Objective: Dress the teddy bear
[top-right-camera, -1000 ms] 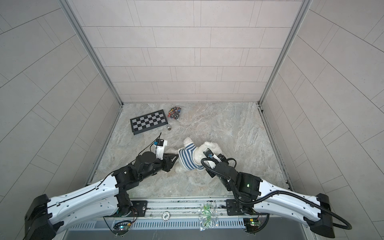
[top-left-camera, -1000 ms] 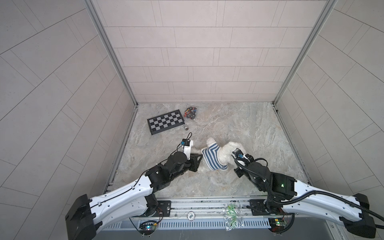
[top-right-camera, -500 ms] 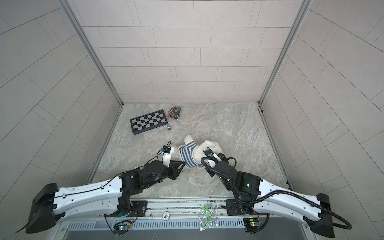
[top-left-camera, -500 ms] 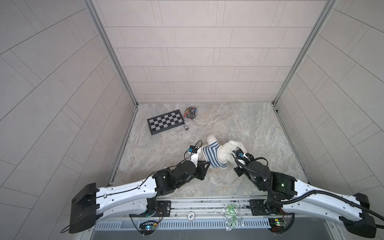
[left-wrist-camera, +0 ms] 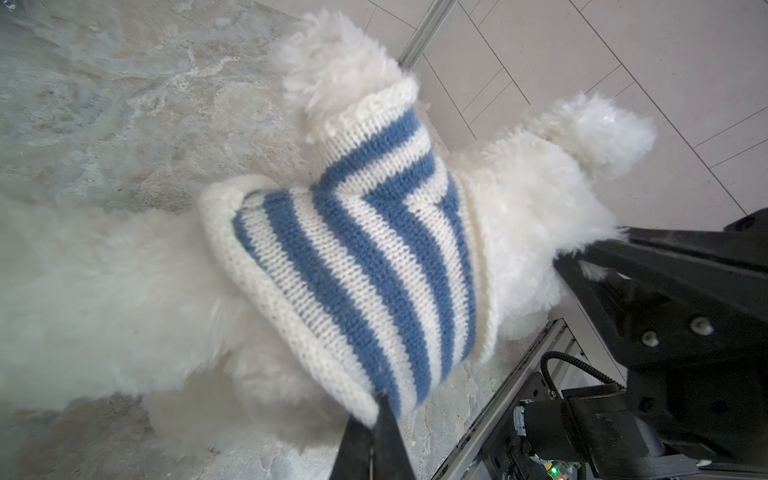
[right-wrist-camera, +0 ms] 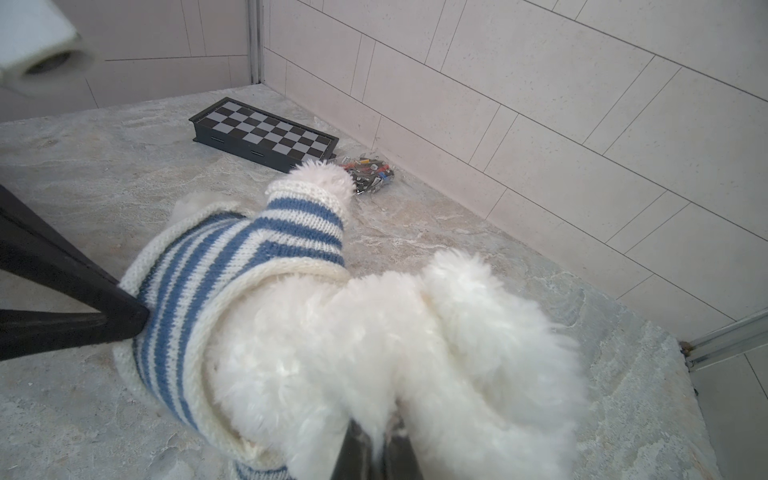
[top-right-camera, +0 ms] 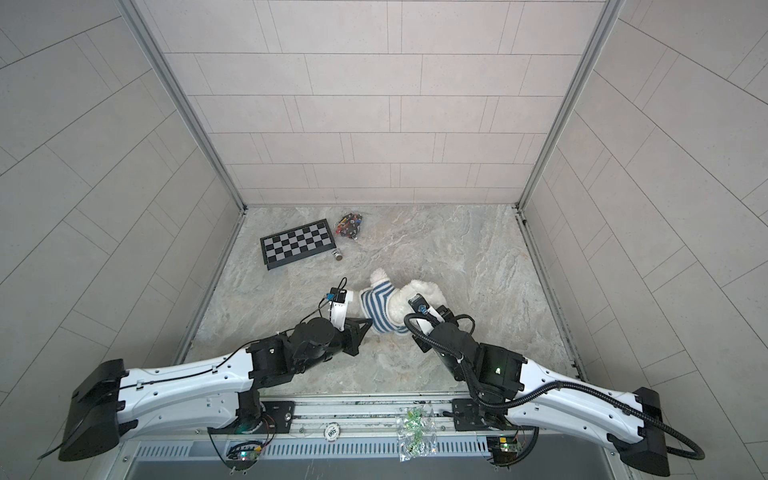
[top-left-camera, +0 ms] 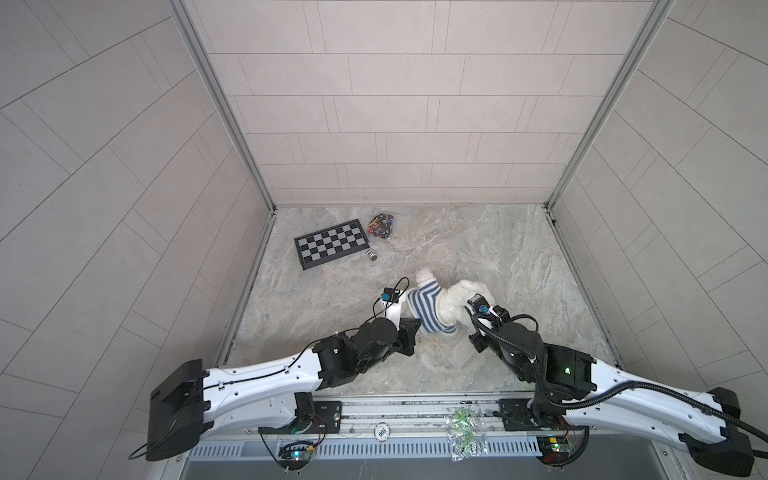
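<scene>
Teddy bear (top-left-camera: 459, 297) lies on the surface (top-left-camera: 478, 249) front-centre between the arms, striped sweater (top-left-camera: 428, 309) round its torso, one paw out of a sleeve. The left gripper (left-wrist-camera: 380, 419) is pinched closed on the sweater hem and the right gripper (right-wrist-camera: 376, 446) is clamped into the bear's fur. Containers: a clear bag (top-left-camera: 381, 225) of small coloured pieces beside the closed chessboard case (top-left-camera: 330, 244), and a second bag (top-left-camera: 463, 432) of green bits on the front rail near a round disc (top-left-camera: 381, 432) whose print is too small to read. Both grips show only in the wrist views; the rail bag shows only in the top views.
</scene>
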You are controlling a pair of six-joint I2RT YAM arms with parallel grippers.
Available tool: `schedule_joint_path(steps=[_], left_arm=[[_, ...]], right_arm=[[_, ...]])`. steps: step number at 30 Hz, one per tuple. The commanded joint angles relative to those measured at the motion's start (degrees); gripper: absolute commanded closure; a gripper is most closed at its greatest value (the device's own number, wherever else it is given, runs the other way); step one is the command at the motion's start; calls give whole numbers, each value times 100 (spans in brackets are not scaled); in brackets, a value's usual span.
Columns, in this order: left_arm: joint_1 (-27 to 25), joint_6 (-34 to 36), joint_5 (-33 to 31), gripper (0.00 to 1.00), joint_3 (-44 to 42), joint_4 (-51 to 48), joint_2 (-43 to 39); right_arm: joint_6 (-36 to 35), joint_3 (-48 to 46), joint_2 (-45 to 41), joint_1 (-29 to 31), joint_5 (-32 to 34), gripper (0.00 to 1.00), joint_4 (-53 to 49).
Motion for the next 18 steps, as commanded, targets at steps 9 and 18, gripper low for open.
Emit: schedule_joint_path(steps=[9,18], left_arm=[[938,63,356,100,-698,-219,-685],[1174,405,430,100,-603,-378,-633]], right_arm=[[30,207,-256,2,317,100,212],[134,222,-112,2,308,100,336]])
